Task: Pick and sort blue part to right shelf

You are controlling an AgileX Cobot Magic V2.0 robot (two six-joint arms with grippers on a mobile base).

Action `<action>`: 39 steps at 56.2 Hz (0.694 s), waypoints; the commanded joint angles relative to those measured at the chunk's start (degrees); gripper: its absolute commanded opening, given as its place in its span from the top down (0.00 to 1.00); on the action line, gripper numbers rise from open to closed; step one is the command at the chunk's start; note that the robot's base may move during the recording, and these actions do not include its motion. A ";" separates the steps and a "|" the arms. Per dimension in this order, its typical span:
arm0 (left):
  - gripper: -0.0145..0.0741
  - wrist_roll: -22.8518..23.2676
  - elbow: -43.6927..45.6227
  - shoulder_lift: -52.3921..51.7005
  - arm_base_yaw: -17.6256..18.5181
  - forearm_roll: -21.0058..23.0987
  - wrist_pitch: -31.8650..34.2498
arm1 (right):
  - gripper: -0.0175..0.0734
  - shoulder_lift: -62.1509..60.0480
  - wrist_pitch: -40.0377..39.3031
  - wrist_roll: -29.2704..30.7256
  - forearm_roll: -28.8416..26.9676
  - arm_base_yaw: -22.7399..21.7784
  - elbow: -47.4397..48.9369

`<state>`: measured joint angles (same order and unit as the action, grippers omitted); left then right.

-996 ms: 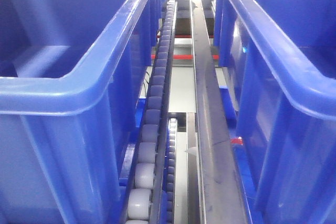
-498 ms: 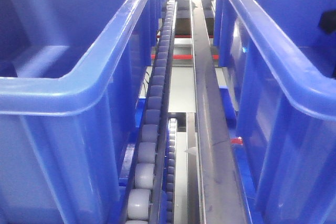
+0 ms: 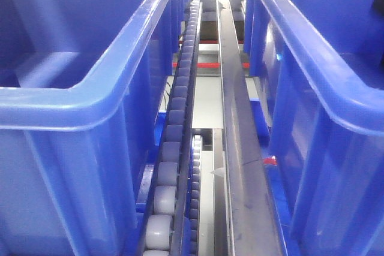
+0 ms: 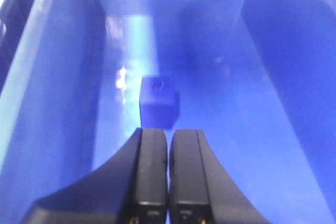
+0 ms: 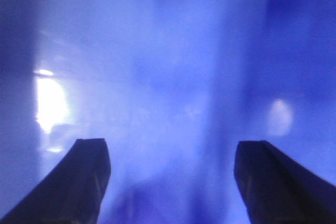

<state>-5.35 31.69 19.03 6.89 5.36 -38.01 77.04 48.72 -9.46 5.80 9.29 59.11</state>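
Note:
A small blue cube-shaped part [image 4: 158, 100] lies on the floor of a blue bin [image 4: 63, 103] in the left wrist view. My left gripper [image 4: 168, 132] is shut and empty, with its tips just short of the part. My right gripper [image 5: 170, 145] is open wide and empty, close over a blurred blue bin surface [image 5: 173, 66]. A darker blur shows low between its fingers; I cannot tell what it is. Part of my right gripper shows at the right edge of the front view.
In the front view a large blue bin [image 3: 120, 70] stands left and another [image 3: 306, 58] right. Between them run a roller rail [image 3: 174, 142] and a grey metal rail [image 3: 237, 130]. A dark shape [image 3: 379, 7] shows at the right edge over the right bin.
A dark shape came into the front view at the right edge over the right bin, then moved. The bins and rails have not moved.

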 commanded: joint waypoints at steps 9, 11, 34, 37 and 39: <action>0.70 0.45 -1.00 -6.19 0.06 -1.25 4.10 | 0.15 -17.85 -7.13 2.04 0.61 -0.24 -6.77; 0.70 0.45 -1.85 -8.44 0.06 -1.54 4.10 | 0.15 -20.97 -8.22 2.04 0.61 -0.24 -8.52; 0.70 0.45 -7.37 -19.05 0.06 -2.84 6.21 | 0.61 -50.77 -10.45 2.93 0.68 -0.24 -20.81; 0.70 0.45 -7.37 -19.05 0.06 -2.84 6.72 | 0.71 -54.28 -10.45 2.93 0.68 -0.24 -21.75; 0.70 0.45 -7.37 -19.05 0.06 -2.84 6.83 | 0.77 -56.19 -10.45 2.93 0.68 -0.24 -22.26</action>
<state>-5.24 22.88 -0.06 6.89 2.33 -37.19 25.20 42.72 -7.22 5.80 9.29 36.52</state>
